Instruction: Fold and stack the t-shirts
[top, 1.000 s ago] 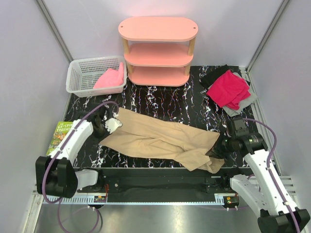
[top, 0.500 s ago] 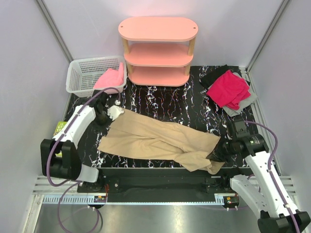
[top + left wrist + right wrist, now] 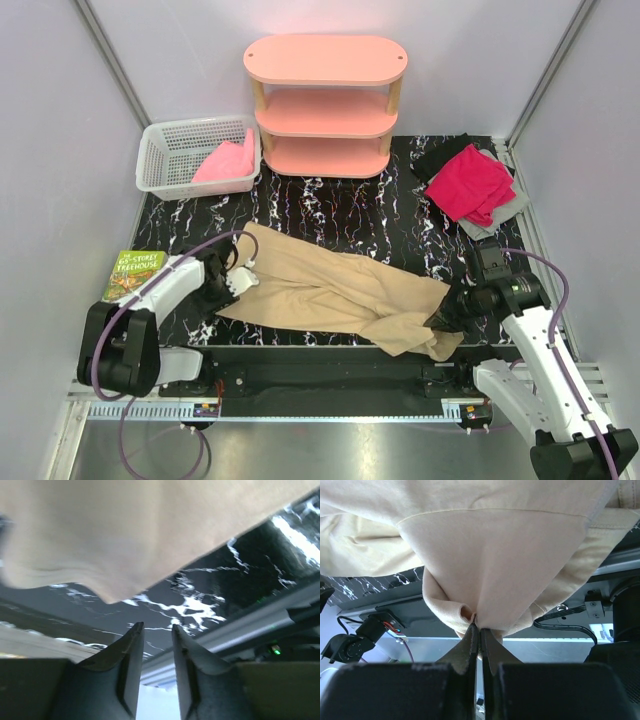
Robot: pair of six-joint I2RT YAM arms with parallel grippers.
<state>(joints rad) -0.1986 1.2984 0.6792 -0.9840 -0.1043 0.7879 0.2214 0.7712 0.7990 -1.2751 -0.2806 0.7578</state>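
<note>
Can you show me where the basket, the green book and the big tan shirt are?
basket (image 3: pixel 148 160), top view, on its left mesh wall.
book (image 3: pixel 128 272), top view, on its green cover.
tan shirt (image 3: pixel 330 285), top view, on the middle of the cloth.

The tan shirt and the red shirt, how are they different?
The tan t-shirt is big and lies stretched out across the table; the red t-shirt is smaller and bunched on a pile. The right gripper pinches the tan t-shirt; no gripper holds the red t-shirt. Both are plain, one-colour cloth.
</note>
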